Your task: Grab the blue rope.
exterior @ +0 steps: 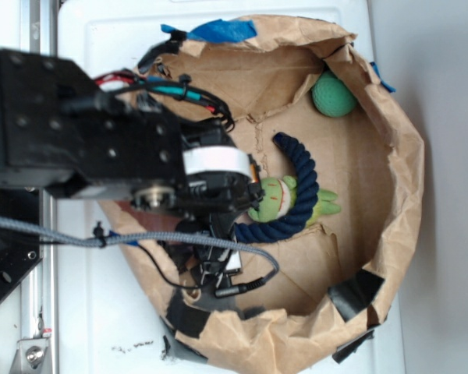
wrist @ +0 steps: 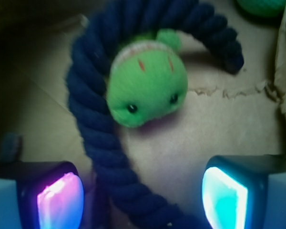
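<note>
Inside the brown paper basin (exterior: 390,140) we find the blue rope (exterior: 303,195), curved like a U around the green plush toy (wrist: 148,86), which lies within the bend and partly under the rope. Our gripper (wrist: 143,195) hovers above one arm of the rope; in the wrist view its two fingers (wrist: 59,200) stand wide apart, one glowing pink and one cyan, with the rope running between them and nothing clamped. A green ball (exterior: 333,95) rests well apart, near the basin wall.
</note>
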`<control>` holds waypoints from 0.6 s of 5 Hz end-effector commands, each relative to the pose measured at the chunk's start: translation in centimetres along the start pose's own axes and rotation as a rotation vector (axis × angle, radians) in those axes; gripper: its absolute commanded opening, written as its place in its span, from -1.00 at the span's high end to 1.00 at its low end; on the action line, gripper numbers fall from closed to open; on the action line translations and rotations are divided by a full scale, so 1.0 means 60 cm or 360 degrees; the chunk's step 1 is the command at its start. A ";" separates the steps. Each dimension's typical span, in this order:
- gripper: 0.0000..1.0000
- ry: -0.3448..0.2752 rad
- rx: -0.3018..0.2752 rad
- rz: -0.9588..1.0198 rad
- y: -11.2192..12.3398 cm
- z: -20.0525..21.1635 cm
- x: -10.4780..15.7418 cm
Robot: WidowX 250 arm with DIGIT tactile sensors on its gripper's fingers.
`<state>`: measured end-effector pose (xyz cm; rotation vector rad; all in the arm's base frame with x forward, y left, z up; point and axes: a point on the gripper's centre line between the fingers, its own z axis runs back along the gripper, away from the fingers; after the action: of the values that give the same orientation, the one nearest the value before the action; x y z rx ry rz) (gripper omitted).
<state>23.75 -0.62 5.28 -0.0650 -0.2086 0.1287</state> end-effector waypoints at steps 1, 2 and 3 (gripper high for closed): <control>-1.00 -0.0012 0.0053 -0.0085 -0.013 -0.041 0.037; -1.00 0.0019 0.0080 -0.0090 0.004 -0.075 -0.029; -1.00 0.0011 0.0078 -0.0098 0.004 -0.081 -0.042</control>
<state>23.41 -0.77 0.73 -0.0153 -0.2467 0.0980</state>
